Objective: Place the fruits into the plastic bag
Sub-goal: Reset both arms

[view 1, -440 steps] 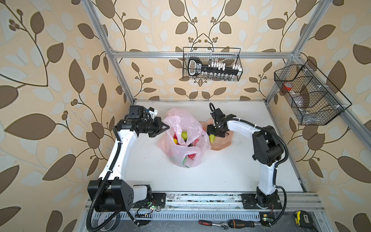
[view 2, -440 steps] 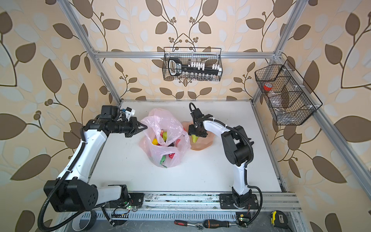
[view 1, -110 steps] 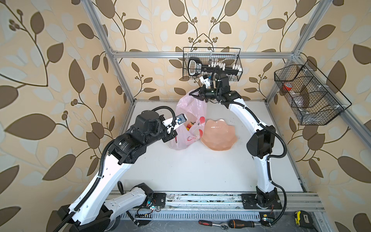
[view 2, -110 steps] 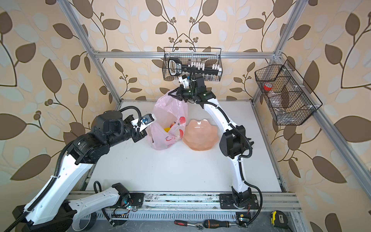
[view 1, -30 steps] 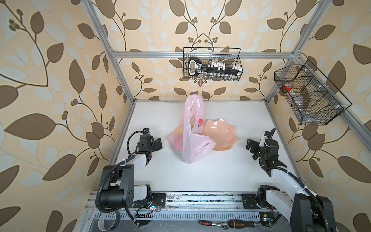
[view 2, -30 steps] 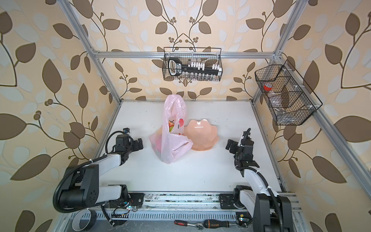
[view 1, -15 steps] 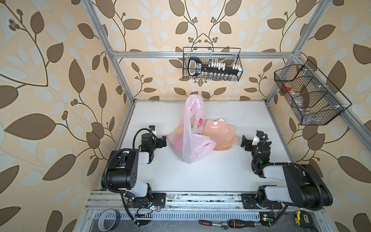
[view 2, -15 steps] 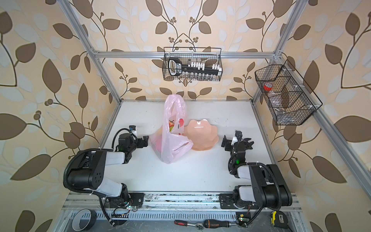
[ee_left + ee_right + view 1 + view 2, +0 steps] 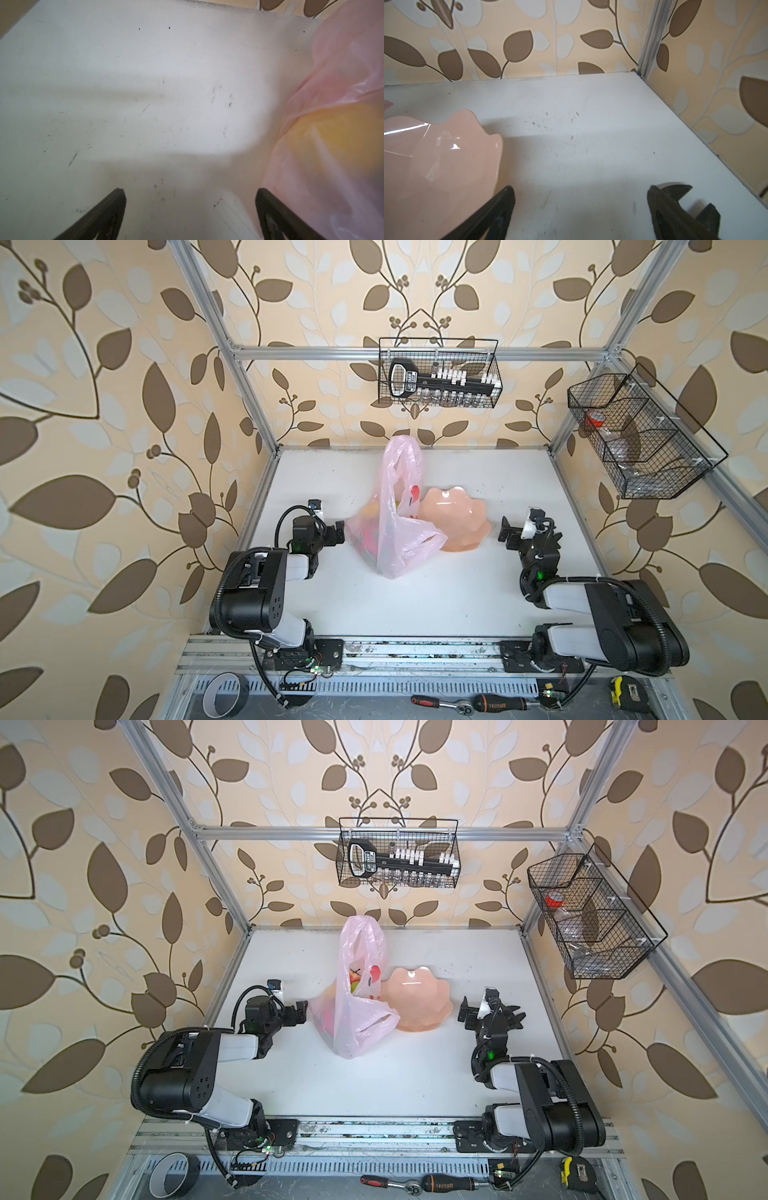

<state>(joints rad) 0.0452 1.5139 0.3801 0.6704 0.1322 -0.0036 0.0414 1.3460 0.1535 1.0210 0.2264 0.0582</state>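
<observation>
Nearest the camera, on the front ledge: roll of tape (image 9: 226,694), ratchet screwdriver (image 9: 473,702), tape measure (image 9: 628,693). Both arms folded low at the front rail.

Left gripper (image 9: 337,533) just beside the bag's left flank, jaws spread wide, nothing between them; same in the left wrist view (image 9: 190,209). Right gripper (image 9: 509,536) well right of the dish, jaws likewise apart and bare, confirmed in the right wrist view (image 9: 581,207).

Mid-table (image 9: 415,605): plastic bag (image 9: 395,543) standing upright, handles raised. Fruits (image 9: 361,977) inside, seen as red, yellow and green patches through the film. Peach dish (image 9: 457,518) touching the bag's right side.

Farther back: wire basket (image 9: 438,373) on the rear rail, second wire basket (image 9: 640,435) on the right rail.
</observation>
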